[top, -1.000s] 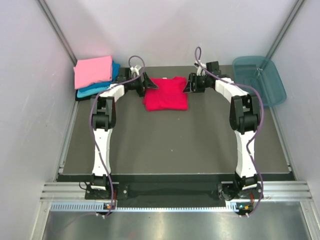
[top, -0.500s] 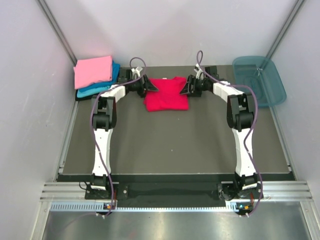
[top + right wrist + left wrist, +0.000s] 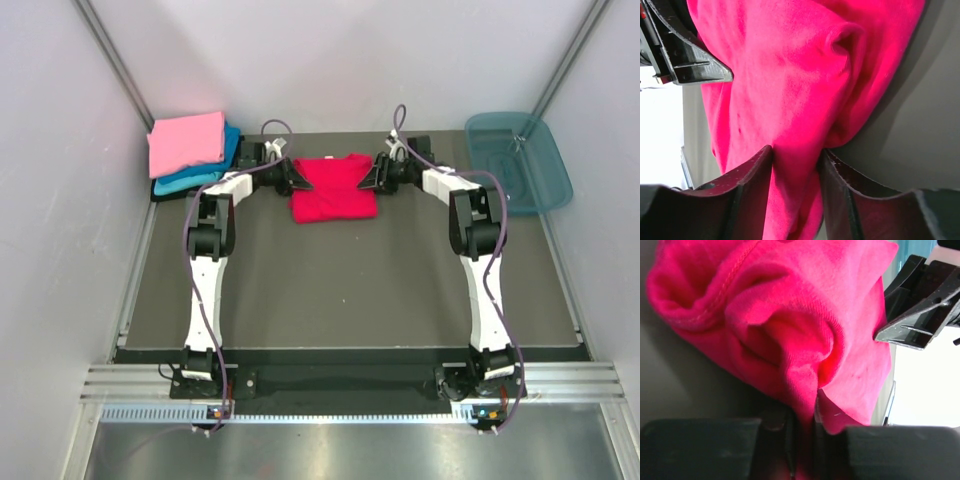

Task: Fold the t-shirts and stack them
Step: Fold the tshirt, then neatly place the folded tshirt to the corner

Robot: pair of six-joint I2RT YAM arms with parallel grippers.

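Observation:
The crimson-red t-shirt lies partly folded at the far middle of the dark table. My left gripper is shut on its left edge; in the left wrist view red fabric is pinched between the jaws. My right gripper holds its right edge; a gathered fold of red fabric fills the gap between the fingers. The light pink t-shirt lies folded on the turquoise one at the far left. A black edge shows under them.
A translucent teal tub stands at the far right corner, partly off the table. White walls close in the back and both sides. The metal rail with the arm bases runs along the near edge.
Both grippers have moved slightly inward against the red t-shirt's sides. The right arm's elbow has swung left. The shirt has bunched a little narrower.

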